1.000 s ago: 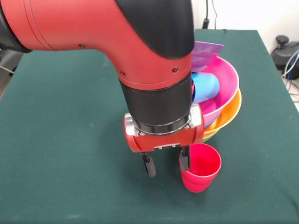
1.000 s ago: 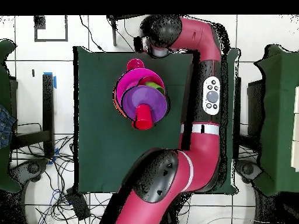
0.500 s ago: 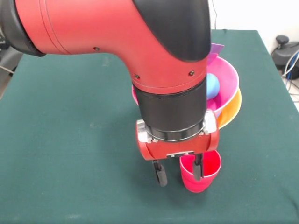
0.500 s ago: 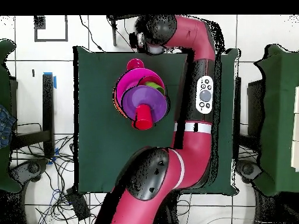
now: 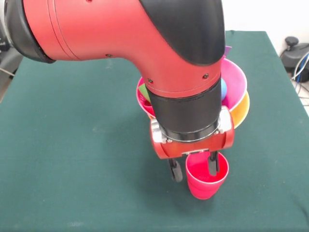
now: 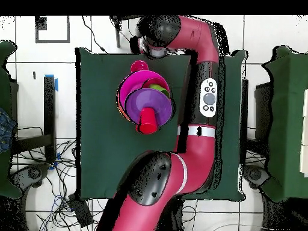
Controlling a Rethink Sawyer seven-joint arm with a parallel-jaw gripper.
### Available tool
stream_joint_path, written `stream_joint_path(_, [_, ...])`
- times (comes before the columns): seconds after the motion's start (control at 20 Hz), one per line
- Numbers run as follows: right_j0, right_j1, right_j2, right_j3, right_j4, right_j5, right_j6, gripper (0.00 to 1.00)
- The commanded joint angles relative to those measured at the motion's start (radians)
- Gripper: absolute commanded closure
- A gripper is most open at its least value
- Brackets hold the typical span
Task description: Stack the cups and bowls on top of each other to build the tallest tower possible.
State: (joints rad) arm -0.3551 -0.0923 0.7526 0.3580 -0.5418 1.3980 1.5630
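Note:
A red cup (image 5: 205,183) stands upright on the green table near the front edge, just in front of the tower. My gripper (image 5: 194,169) is open and hovers higher than the cup, with neither finger inside it. The tower's pink bowl (image 5: 235,79) sits tilted on an orange bowl (image 5: 242,112), with a bit of the sky blue cup (image 5: 223,88) showing inside. From above, the same red cup (image 6: 139,65) sits beside the tower's pink bowl (image 6: 127,90), which holds a purple bowl (image 6: 157,103), a lime green rim (image 6: 158,88) and a small red piece (image 6: 147,119).
The green cloth table (image 5: 72,121) has open room to the left of the tower. My arm (image 6: 204,102) runs along the table's right side in the overhead view and hides much of the tower in the front view. Cables and chairs ring the table.
The gripper has shifted to the right in the front view. The finger on the right in that view went from the cup's left rim to in front of the cup's opening. The cup and the tower have not moved.

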Motion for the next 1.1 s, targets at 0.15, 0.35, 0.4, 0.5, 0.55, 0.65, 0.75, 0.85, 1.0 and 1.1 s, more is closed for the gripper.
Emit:
stream_joint_path(0.15, [0.034,0.013,-0.023,0.017,-0.032,0.208,0.161,0.00])
stream_joint_path(0.35, [0.040,0.014,-0.032,0.016,-0.050,0.202,0.138,0.00])
stream_joint_path(0.4, [0.041,0.013,-0.034,0.018,-0.052,0.195,0.132,0.00])
stream_joint_path(0.5, [0.045,0.019,-0.030,0.011,-0.060,0.176,0.124,0.00])
stream_joint_path(0.55, [0.047,0.022,-0.029,0.008,-0.062,0.159,0.122,0.00])
stream_joint_path(0.65, [0.051,0.032,-0.021,-0.002,-0.068,0.124,0.127,0.00])
stream_joint_path(0.75, [0.051,0.028,-0.029,0.005,-0.065,0.086,0.134,0.00])
stream_joint_path(0.85, [0.052,0.023,-0.043,0.010,-0.077,0.058,0.109,0.00])
stream_joint_path(1.0, [0.054,0.016,-0.059,0.011,-0.093,0.019,0.090,0.00])
stream_joint_path(1.1, [0.051,0.003,-0.081,0.037,-0.082,0.014,0.088,0.00])
